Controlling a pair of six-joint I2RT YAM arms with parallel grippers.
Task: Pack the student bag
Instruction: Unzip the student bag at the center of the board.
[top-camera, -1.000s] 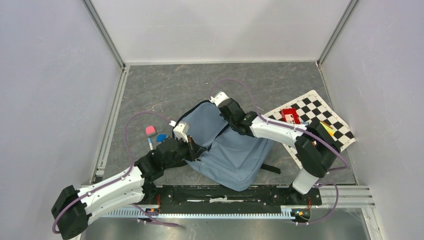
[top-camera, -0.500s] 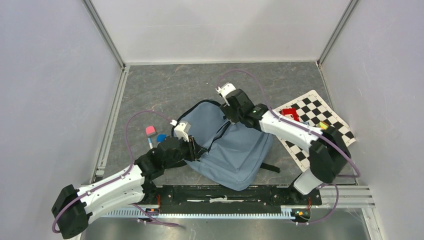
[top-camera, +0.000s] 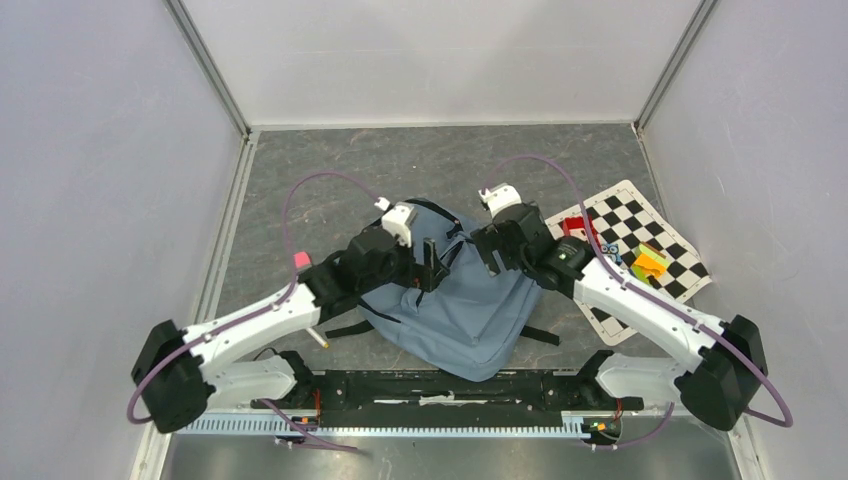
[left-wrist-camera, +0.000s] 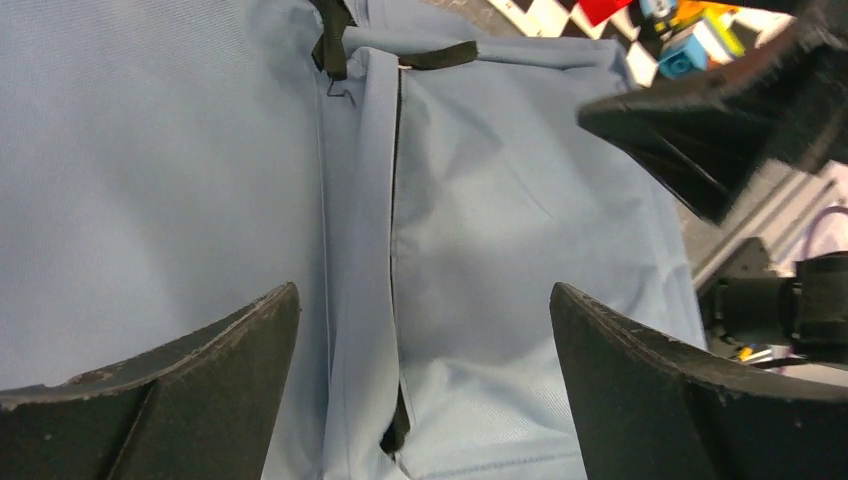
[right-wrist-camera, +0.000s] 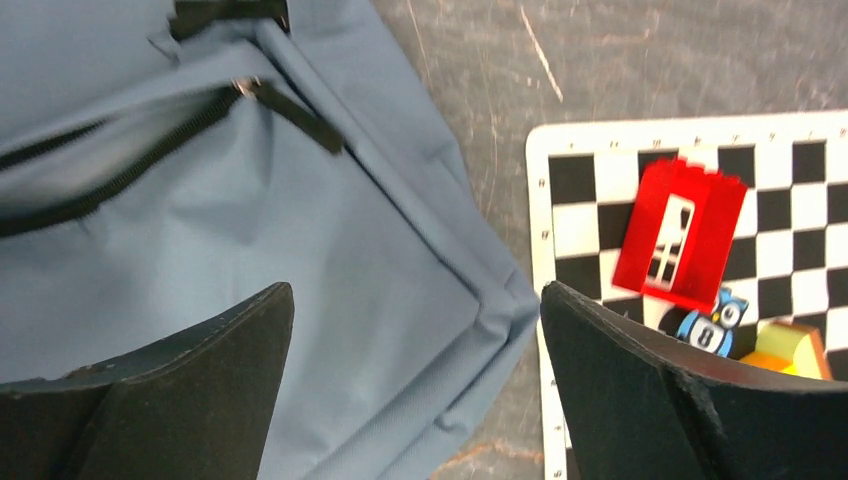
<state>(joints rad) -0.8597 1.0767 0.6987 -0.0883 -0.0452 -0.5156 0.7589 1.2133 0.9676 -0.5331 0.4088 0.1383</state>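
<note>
The student bag (top-camera: 470, 315) is lying flat on the counter (top-camera: 330, 175), just beyond the arm bases. The left hand (top-camera: 431, 264) and right hand (top-camera: 490, 257) are hovering over its upper half, both spread wide, gripping nothing.

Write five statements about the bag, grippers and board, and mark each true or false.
1. The left gripper and the right gripper are both open. True.
2. The right gripper holds the red block. False: the block lies on the checkerboard, and the gripper is empty.
3. The bag lies on the table. True.
4. The checkerboard lies left of the bag. False: it lies to the bag's right.
5. A pink item lies on the table left of the bag. True.
</note>
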